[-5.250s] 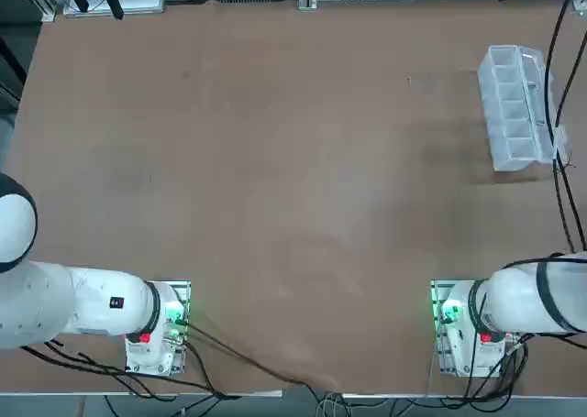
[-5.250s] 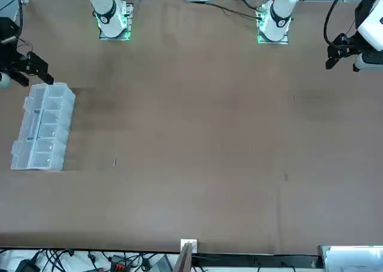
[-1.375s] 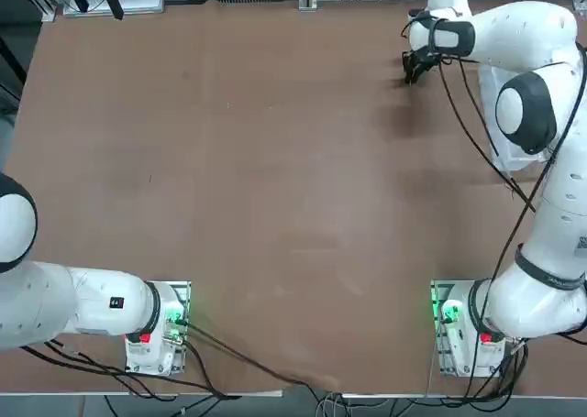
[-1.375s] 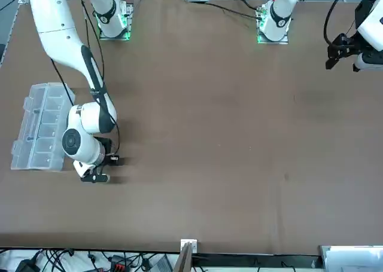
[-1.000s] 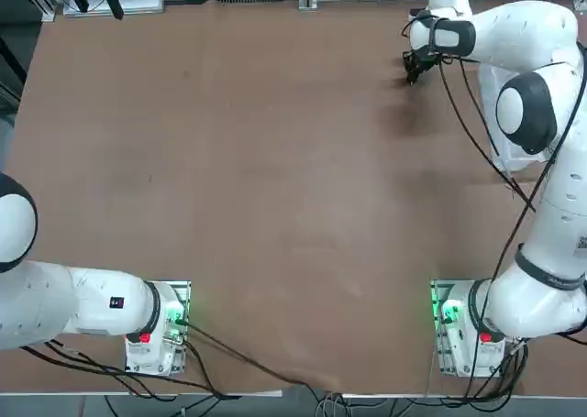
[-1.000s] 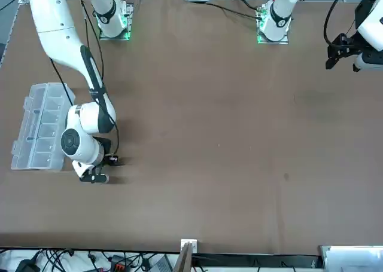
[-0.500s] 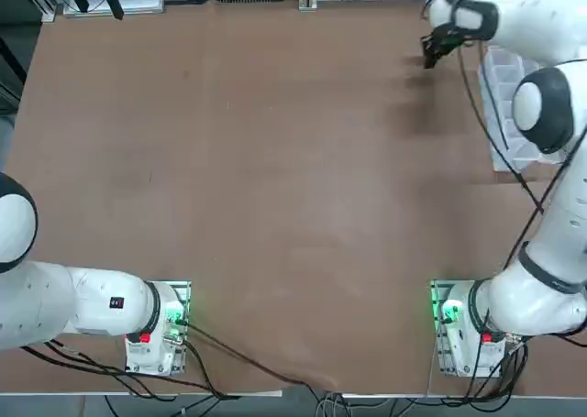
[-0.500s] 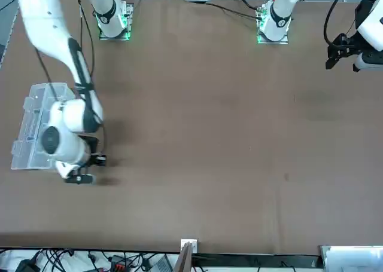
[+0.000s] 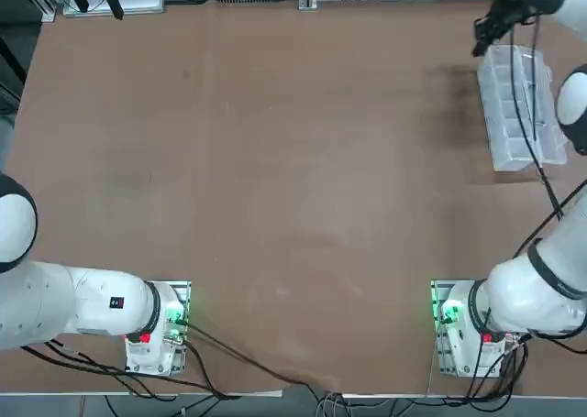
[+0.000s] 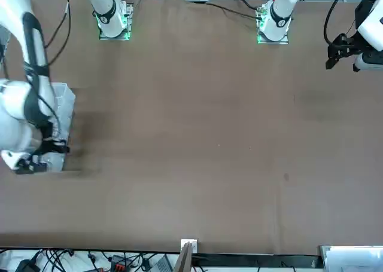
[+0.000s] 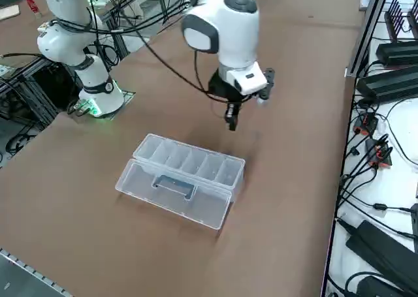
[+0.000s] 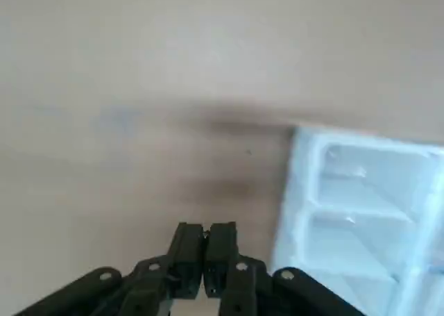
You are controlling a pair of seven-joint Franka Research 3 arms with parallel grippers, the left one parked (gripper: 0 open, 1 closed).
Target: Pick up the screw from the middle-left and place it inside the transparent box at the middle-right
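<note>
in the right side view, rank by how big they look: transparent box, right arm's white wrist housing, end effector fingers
1. transparent box
2. white wrist housing, though it may sit nearer the camera, so this is unsure
3. right end effector fingers, shut, raised off the table beyond the box's end

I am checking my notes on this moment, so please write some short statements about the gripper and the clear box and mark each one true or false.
1. The right gripper is shut. True.
2. The transparent box has its lid closed over the compartments. False: the lid lies open beside them.
3. The gripper hangs in the air near one end of the box, not inside a compartment. True.
4. The box lies on the brown table. True.
5. The gripper rests on the table surface. False: it is raised above it.
</note>
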